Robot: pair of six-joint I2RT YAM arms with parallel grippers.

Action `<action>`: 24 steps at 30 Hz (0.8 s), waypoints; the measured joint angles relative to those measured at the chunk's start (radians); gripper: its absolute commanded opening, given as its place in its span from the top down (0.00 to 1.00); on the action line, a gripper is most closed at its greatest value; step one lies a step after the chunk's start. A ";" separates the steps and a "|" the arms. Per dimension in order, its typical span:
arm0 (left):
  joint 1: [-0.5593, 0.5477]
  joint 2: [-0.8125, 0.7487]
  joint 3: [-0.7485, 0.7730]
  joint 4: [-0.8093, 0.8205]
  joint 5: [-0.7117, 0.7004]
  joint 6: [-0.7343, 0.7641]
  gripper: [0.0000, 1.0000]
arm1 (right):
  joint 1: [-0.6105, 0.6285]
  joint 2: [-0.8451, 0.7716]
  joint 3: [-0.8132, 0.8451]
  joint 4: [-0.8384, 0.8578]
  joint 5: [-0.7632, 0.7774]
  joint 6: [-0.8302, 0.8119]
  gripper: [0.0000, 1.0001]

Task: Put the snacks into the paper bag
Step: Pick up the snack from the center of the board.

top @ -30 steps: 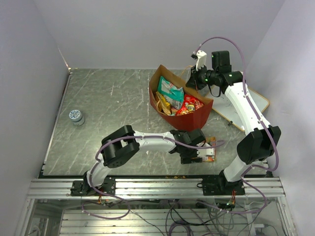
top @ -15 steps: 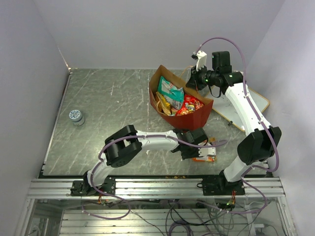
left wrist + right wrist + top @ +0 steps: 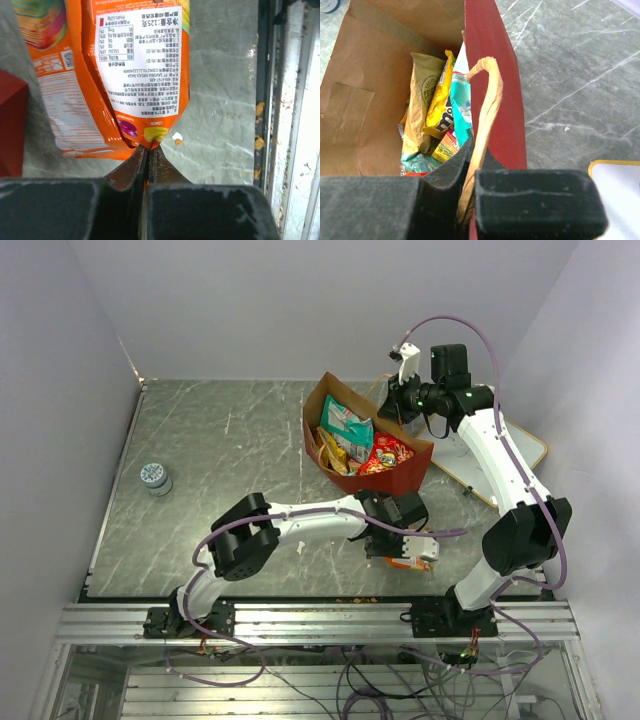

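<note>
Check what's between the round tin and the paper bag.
Nothing: the top external view shows only bare table between the round tin and the paper bag.

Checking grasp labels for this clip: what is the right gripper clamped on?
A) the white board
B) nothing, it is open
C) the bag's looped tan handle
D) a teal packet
C: in the right wrist view the right gripper is shut on the tan handle of the paper bag.
</note>
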 measured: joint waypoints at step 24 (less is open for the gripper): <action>0.047 -0.278 0.269 -0.302 0.053 0.172 0.93 | -0.005 0.000 0.000 0.000 -0.003 0.000 1.00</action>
